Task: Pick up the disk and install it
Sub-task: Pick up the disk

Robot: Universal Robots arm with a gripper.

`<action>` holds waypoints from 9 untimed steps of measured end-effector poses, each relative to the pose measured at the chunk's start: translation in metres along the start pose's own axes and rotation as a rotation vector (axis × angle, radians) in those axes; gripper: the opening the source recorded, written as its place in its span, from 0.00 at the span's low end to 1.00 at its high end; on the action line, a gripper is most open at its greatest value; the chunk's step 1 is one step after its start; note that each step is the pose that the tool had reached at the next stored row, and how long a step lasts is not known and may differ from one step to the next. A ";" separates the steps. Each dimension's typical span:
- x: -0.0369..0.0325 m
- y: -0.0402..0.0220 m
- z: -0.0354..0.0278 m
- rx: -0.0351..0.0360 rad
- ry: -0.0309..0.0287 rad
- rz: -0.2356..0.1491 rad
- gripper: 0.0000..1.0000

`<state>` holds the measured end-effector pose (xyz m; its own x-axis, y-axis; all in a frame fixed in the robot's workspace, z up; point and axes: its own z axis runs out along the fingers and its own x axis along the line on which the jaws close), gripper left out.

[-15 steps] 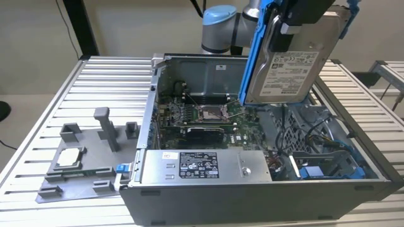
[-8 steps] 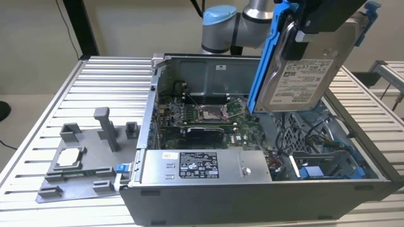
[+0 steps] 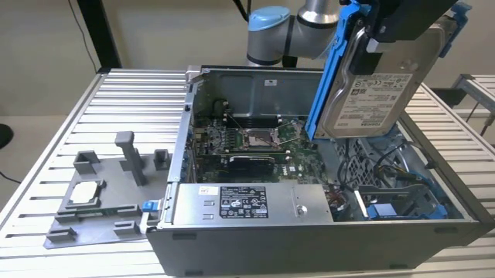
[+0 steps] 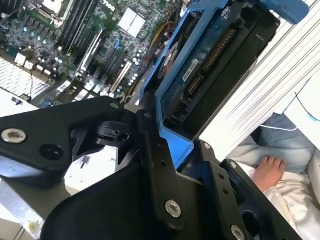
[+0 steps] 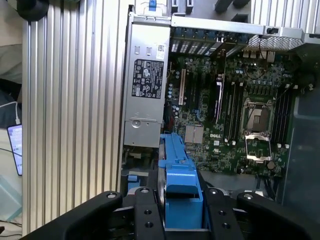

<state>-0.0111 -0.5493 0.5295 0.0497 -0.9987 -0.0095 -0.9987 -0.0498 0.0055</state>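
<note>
While pincer [image 5: 182,212] grips disk [image 3: 371,95], slatted table [image 3: 127,101], apparently beige wall [image 3: 170,29].

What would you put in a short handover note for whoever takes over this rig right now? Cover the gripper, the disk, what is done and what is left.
Gripper: shut on the disk, clamping its blue bracket.
Where: the disk hangs in the air, on edge and tilted, above the open computer case. Its label faces the exterior camera.
Done: the pick-up.
Left: the disk is not yet seated in the case.
</note>
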 end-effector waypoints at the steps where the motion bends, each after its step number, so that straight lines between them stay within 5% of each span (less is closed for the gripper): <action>1: 0.0000 0.0000 0.0000 0.0000 0.0000 0.000 0.00; 9: 0.0013 -0.0097 0.0019 0.0000 -0.0001 0.000 0.00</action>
<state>-0.0013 -0.5501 0.5275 0.0498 -0.9987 -0.0096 -0.9987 -0.0498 0.0055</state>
